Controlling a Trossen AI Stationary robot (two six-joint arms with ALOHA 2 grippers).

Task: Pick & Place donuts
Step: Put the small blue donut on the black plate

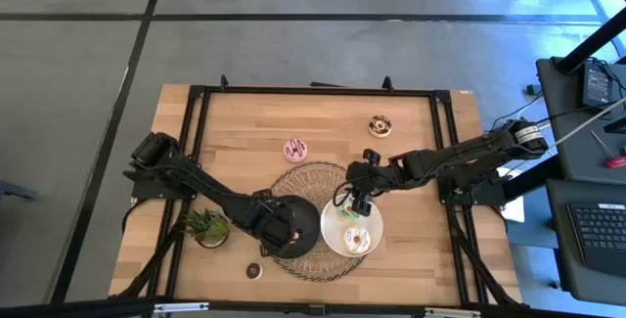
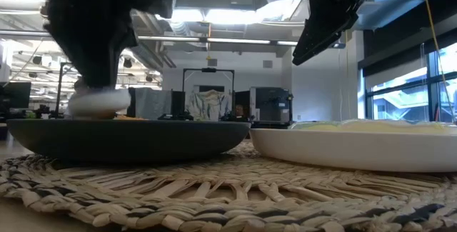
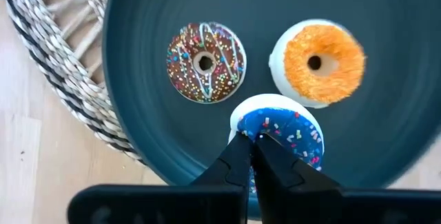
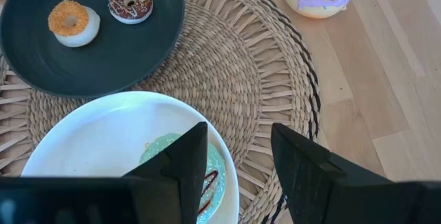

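Observation:
My left gripper (image 3: 250,141) is over the black plate (image 3: 172,3) and is shut on a blue-purple sprinkled mini donut (image 3: 286,129). A brown sprinkled mini (image 3: 205,62) and an orange mini (image 3: 322,62) lie flat on the same plate. My right gripper (image 4: 238,134) hangs open above the white plate (image 4: 89,124), which holds a green donut (image 4: 213,176) and a cream one (image 1: 358,241). On the bare table lie the pink donut (image 1: 295,149), the chocolate-and-white donut (image 1: 380,125) and a dark mini (image 1: 254,270). My left gripper pinches the blue-purple mini donut by the near side of its ring (image 3: 260,129), between the two fingertips, coming from above and pointing down. The donut's white underside (image 2: 100,103) is held above the black plate, about flat.
Both plates sit side by side on a round woven mat (image 1: 318,176) in the table's near middle. A small potted plant (image 1: 208,225) stands to the left of the black plate, under my left arm. Bare wood lies along the far and right parts of the table.

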